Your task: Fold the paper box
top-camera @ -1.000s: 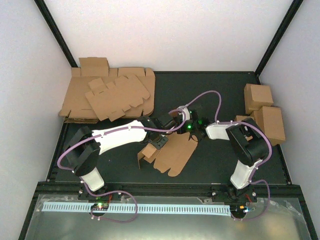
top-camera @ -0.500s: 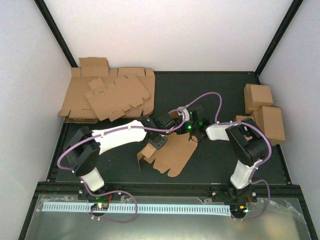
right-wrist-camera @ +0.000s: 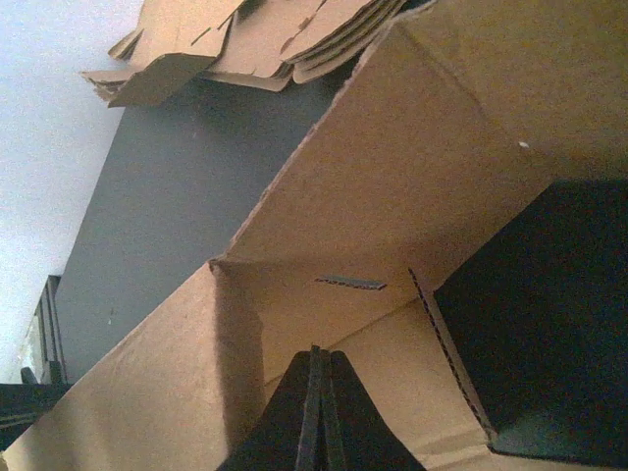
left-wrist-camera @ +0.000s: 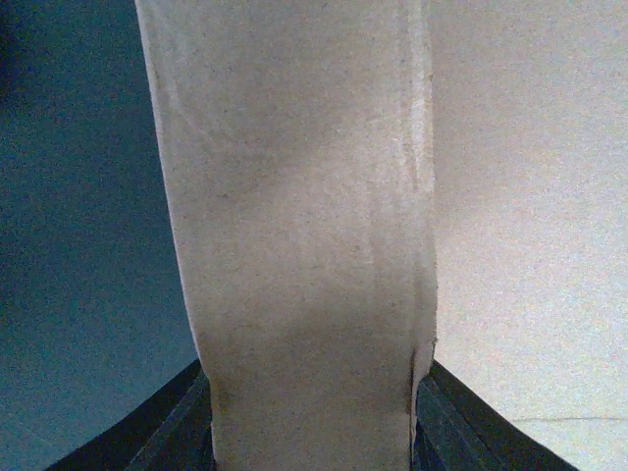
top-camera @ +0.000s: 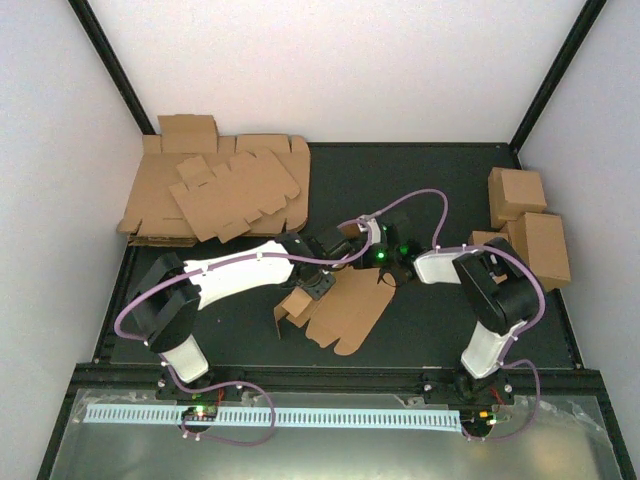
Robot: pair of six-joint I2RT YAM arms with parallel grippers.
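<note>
**Top external view.** The paper box (top-camera: 350,308) lies near the middle of the dark surface (top-camera: 430,190), between the two arms. Most of it is flat. Its long axis runs diagonally from the near left to the far right, and the far-right end points at the right end effector (top-camera: 383,262). At its left end a flap (top-camera: 290,312) stands up from the surface. The left end effector (top-camera: 318,287) sits over that raised end, and the right one meets the far-right end. A heap of cardboard blanks (top-camera: 215,190) fills the far-left corner. Folded boxes (top-camera: 528,215) stand by the right wall, well apart from the paper box.

**Left wrist view.** A cardboard strip of the paper box (left-wrist-camera: 304,226) runs lengthwise up the picture and has a crease along its right side. The fingers (left-wrist-camera: 172,427) show up to their tips, one on each side of the strip. The tips are at its two edges, with the strip between them.

**Right wrist view.** The fingers (right-wrist-camera: 294,412) are pressed together with no gap between them. Their tips are at a bent inner panel of the paper box (right-wrist-camera: 392,177), whose walls rise around them.
</note>
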